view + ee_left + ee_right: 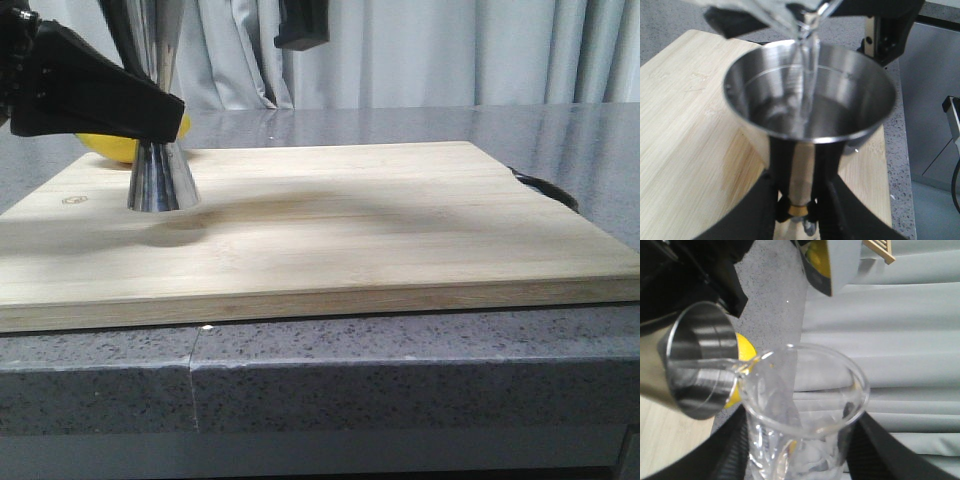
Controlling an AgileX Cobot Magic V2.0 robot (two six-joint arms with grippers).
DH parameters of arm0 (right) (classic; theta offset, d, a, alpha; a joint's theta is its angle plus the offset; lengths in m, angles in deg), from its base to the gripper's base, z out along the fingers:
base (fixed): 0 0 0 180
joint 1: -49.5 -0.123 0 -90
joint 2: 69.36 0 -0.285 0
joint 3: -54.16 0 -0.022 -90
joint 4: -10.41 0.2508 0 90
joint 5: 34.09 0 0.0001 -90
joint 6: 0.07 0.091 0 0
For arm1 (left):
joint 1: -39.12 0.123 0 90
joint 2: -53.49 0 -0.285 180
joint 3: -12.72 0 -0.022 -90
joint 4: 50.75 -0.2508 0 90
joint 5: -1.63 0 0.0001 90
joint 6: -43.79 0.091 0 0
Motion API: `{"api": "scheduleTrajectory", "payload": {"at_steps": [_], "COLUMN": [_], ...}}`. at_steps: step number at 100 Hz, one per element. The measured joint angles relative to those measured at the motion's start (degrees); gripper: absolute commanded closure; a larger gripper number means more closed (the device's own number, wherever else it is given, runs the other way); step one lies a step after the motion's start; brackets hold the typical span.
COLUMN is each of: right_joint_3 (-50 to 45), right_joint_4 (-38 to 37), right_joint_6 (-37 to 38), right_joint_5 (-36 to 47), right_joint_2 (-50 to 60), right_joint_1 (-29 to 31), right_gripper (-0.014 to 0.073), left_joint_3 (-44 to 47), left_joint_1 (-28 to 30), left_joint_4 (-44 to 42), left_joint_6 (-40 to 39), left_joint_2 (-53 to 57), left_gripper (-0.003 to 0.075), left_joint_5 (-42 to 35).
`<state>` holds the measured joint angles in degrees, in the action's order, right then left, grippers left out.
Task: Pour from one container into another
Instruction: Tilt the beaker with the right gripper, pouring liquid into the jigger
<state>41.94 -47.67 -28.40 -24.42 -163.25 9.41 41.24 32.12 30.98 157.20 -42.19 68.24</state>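
Wooden board (pixel 400 230), grey curtains (pixel 450 50) behind.

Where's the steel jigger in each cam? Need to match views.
Front: jigger at the left, base just above the wooden board, waist held by the left gripper.
Left wrist: open cup fills the centre, water streaming in.
Right wrist: at left, under the beaker lip.
Shared landmark: the wooden board.

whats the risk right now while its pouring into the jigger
The beaker lip sits right at the jigger rim, so a small shift of the right gripper could send the thin stream onto the wooden board. Liquid is already pooling in the cup; a steeper tilt might overfill it. The left gripper clamps only the narrow waist, so a nudge could tilt the jigger.
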Motion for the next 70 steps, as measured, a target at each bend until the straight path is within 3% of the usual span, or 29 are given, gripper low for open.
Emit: {"api": "scheduleTrajectory", "payload": {"at_steps": [70], "right_joint_3": [0.0], "right_joint_4": [-2.8], "right_joint_6": [0.0], "right_joint_5": [0.2], "right_joint_2": [0.0], "right_joint_1": [0.0], "right_gripper": [0.0417], "left_joint_3": [0.0], "left_joint_1": [0.0], "left_joint_4": [0.0], "left_joint_6": [0.0], "left_joint_2": [0.0], "left_gripper": [0.0739], "left_joint_5": [0.0]}}
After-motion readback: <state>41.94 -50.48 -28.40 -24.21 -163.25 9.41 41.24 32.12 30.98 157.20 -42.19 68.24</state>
